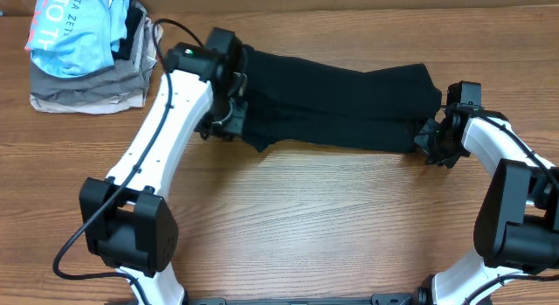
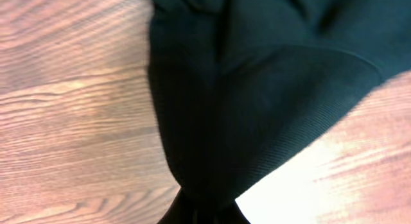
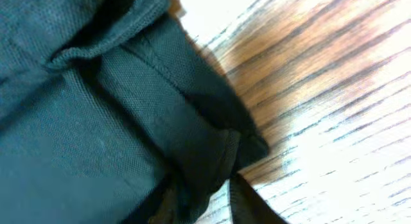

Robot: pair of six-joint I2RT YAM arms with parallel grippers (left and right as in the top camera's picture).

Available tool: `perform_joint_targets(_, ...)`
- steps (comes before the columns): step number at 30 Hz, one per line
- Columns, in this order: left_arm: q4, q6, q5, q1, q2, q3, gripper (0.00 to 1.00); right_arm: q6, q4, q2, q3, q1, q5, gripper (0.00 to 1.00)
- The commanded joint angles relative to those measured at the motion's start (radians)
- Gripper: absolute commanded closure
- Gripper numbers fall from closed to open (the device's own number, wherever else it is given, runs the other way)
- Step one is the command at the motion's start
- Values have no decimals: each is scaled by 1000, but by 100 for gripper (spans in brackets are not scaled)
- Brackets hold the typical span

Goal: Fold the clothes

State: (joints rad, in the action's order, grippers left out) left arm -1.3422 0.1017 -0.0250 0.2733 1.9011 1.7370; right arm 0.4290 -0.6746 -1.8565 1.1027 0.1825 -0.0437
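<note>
1. Black shirt (image 1: 336, 100) lies at 12 o'clock on the table (image 1: 314, 226), pulled into a long band running from about 10 to 2 o'clock. It is not flat; lengthwise ridges and creases show.
2. Left gripper (image 1: 229, 113) sits at the band's 9 o'clock end. In the left wrist view the cloth narrows to a tight pinch at the bottom edge, so it is clamped on the black shirt. The fingers themselves barely show.
3. Right gripper (image 1: 432, 139) sits at the band's 3 o'clock end. In the right wrist view a doubled-over hemmed edge is bunched between the dark fingers (image 3: 253, 205), and it is still closing on the black shirt.
4. Bare wood covers the near half of the table, from 4 to 8 o'clock.
5. At the table's 10 o'clock corner, a light blue shirt (image 1: 74, 25) lies on top of folded grey-beige garments (image 1: 87, 93). This pile is apart from the black shirt.
</note>
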Motion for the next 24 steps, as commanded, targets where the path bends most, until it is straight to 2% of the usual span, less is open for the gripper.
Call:
perform_joint_targets(1, 16, 7, 9, -40, -3, 27, 96, 11, -4, -8, -23, -4, 25, 84)
perform_joint_targets(2, 21, 7, 9, -47, -3, 27, 96, 3, -15, -8, -24, -4, 26, 93)
perform_joint_targets(3, 24, 7, 9, -53, -3, 27, 96, -10, -30, -8, -24, -4, 24, 96)
perform_joint_targets(10, -17, 6, 10, -72, -4, 28, 96, -43, -242, 49, 10, 32, 16, 96)
perform_joint_targets(17, -146, -2, 10, -72, -7, 42, 96, -98, -503, 245, 17, 55, -3, 96)
perform_joint_targets(20, -136, -6, 11, -72, -7, 46, 96, -101, -519, 333, 17, 55, -3, 96)
perform_joint_targets(24, -16, -10, 10, -72, -7, 46, 96, -109, -441, 399, 17, 55, -3, 96)
